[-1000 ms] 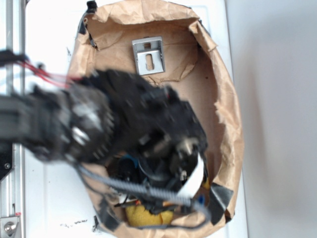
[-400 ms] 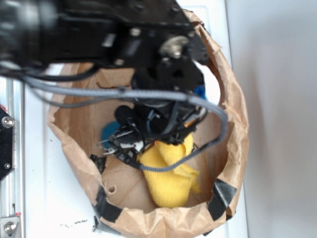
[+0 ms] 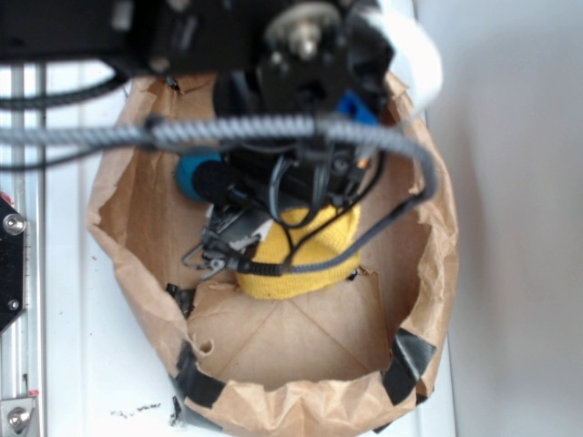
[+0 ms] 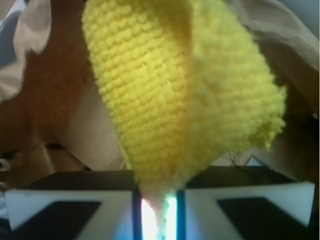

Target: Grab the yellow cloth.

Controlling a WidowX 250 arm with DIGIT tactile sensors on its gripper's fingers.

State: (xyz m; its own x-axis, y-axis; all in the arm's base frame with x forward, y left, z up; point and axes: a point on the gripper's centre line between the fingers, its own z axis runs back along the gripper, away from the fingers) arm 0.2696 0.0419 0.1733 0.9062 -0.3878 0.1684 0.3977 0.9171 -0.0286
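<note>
Paper bag (image 3: 137,209), walls up, corrals items mid-worktop | arm (image 3: 228,36) above, reaching inside | cloth (image 4: 185,90) hanging within bag, raised off its floor | fingers (image 4: 156,200) nearly closed, pinching cloth's fold

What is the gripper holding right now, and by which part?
The gripper is shut on the yellow cloth, pinching a narrow bunched fold at one end; the rest hangs free over the brown paper bag.
</note>
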